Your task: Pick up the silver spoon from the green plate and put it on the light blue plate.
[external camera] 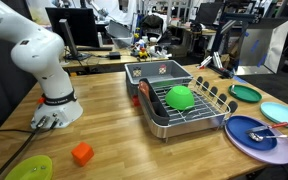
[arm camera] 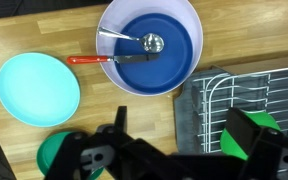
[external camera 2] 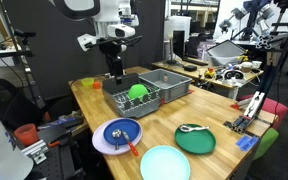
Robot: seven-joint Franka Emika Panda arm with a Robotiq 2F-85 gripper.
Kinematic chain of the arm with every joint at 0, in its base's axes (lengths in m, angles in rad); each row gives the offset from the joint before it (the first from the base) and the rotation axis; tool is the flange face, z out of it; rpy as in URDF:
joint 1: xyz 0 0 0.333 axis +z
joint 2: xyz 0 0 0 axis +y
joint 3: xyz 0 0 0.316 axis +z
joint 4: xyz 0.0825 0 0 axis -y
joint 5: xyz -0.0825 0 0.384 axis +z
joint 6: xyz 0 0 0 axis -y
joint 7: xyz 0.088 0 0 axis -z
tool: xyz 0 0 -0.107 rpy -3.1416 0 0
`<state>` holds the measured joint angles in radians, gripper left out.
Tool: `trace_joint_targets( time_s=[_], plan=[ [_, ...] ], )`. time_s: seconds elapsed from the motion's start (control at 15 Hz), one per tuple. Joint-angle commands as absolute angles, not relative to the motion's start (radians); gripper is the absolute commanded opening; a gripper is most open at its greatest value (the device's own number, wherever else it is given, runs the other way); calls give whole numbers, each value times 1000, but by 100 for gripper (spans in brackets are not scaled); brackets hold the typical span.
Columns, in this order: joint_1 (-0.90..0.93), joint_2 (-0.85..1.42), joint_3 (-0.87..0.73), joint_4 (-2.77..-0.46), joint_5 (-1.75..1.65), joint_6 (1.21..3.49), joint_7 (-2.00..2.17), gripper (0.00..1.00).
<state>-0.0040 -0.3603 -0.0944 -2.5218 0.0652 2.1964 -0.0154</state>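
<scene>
The silver spoon (external camera 2: 191,128) lies on the dark green plate (external camera 2: 195,141) near the table's front edge. That plate also shows in an exterior view (external camera: 246,93), and only its edge shows in the wrist view (arm camera: 52,156). The light blue plate (external camera 2: 165,163) sits beside it and is empty; it also shows in an exterior view (external camera: 282,113) and the wrist view (arm camera: 38,88). My gripper (external camera 2: 114,72) hangs above the stacked blue and lavender plates, away from the spoon. In the wrist view the gripper (arm camera: 184,135) is open and empty.
A dark blue plate (arm camera: 154,45) on a lavender plate (arm camera: 189,20) holds a silver utensil (arm camera: 134,40) and a red-handled one (arm camera: 92,60). The dish rack (external camera 2: 134,100) holds a bright green bowl (external camera: 180,97). A lime plate (external camera: 29,168) and an orange block (external camera: 81,153) lie near the robot base.
</scene>
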Motion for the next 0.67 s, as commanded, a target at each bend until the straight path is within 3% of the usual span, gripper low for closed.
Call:
trace_joint_targets(
  time_s=[0.0, 0.6],
  plan=[
    [-24, -319, -82, -2496, 84, 2227, 19, 100],
    [-57, -68, -87, -2348, 96, 2395, 233, 100]
  ],
)
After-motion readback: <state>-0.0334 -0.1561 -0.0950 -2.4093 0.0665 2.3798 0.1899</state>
